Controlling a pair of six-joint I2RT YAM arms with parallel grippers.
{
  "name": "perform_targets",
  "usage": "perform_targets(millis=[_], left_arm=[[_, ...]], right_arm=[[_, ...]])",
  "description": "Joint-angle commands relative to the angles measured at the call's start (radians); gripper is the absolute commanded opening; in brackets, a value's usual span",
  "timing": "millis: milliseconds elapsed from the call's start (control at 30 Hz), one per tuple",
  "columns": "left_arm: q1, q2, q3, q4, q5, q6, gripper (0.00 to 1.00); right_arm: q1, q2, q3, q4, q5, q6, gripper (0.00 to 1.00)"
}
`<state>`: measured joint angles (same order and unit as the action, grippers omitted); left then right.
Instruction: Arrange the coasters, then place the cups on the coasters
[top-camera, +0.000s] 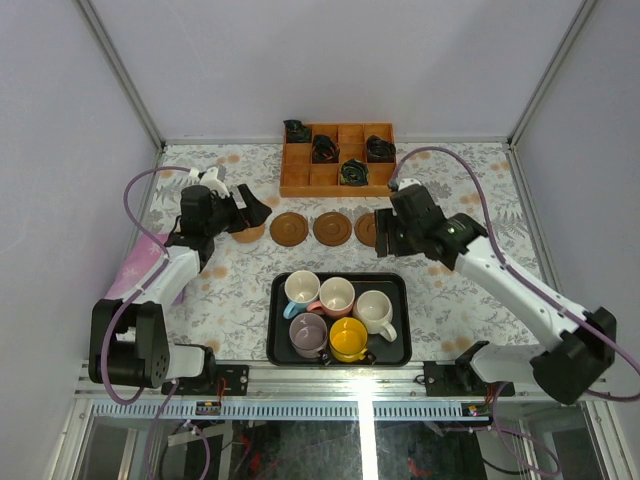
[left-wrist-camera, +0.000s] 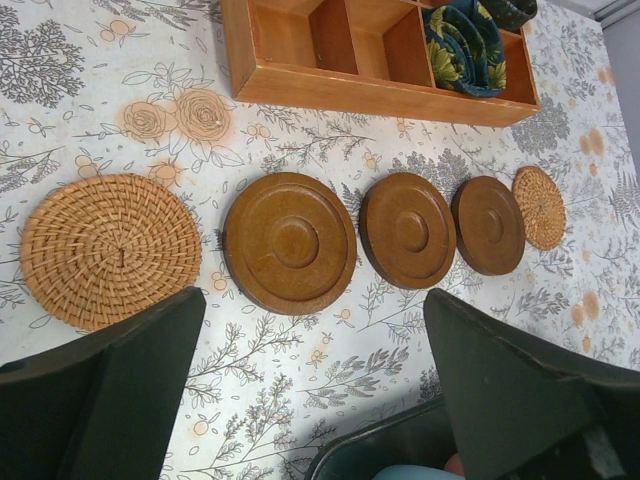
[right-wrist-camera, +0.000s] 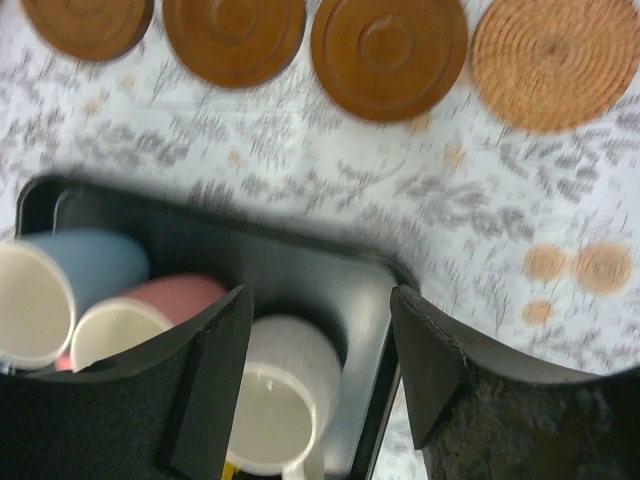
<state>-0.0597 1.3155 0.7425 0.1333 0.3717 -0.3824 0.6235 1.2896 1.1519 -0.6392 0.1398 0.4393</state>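
From overhead I see the coasters laid in a row on the counter, just in front of the box. A woven coaster lies at the left end, half under my left gripper. Three brown coasters follow, the last partly covered by my right gripper, and that arm hides whatever lies further right. All five cups sit in the tray near the arm bases: blue cup, pink cup and cream cup behind, mauve cup and yellow cup in front. None is on a coaster. The left wrist camera shows the whole row, with a second woven coaster at the far end beyond the brown ones. The left gripper's jaws stand wide apart, empty, above the counter. The right wrist picture is blurred. There the right gripper's jaws are apart and empty over the tray's corner. The cream cup shows partly behind one finger, with pink and blue beside it. A yellow sliver at the bottom edge is probably the yellow cup. Four coasters run across the top.
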Motion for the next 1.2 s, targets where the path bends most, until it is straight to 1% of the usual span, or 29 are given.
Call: perform_targets(millis=[0, 100, 267, 433, 667, 800, 933, 1167], left_arm=[[0.006, 0.001, -0.015, 0.036, 0.03, -0.026, 0.97], [0.006, -0.012, -0.01, 0.029, 0.025, -0.031, 1.0], [0.006, -0.042, 0.004, 0.006, 0.011, -0.021, 1.0], [0.006, -0.059, 0.008, -0.008, 0.001, -0.013, 1.0], [0.004, -0.061, 0.009, -0.027, -0.003, -0.02, 1.0], [0.003, -0.058, 0.011, -0.038, -0.011, -0.014, 1.0], [-0.003, -0.042, 0.013, -0.045, -0.005, -0.015, 1.0], [-0.03, -0.065, 0.014, -0.09, -0.014, -0.017, 1.0]], right_arm=[[0.054, -0.149, -0.039, -0.236, 0.042, 0.121, 0.69], [0.082, -0.24, -0.068, -0.309, 0.012, 0.18, 0.72], [0.122, -0.379, -0.18, -0.353, -0.06, 0.226, 0.8], [0.138, -0.463, -0.29, -0.363, -0.099, 0.233, 0.78], [0.141, -0.471, -0.354, -0.297, -0.141, 0.227, 0.74], [0.143, -0.47, -0.372, -0.3, -0.147, 0.222, 0.73], [0.143, -0.473, -0.324, -0.299, -0.118, 0.207, 0.73], [0.143, -0.384, -0.265, -0.252, -0.092, 0.148, 0.71]])
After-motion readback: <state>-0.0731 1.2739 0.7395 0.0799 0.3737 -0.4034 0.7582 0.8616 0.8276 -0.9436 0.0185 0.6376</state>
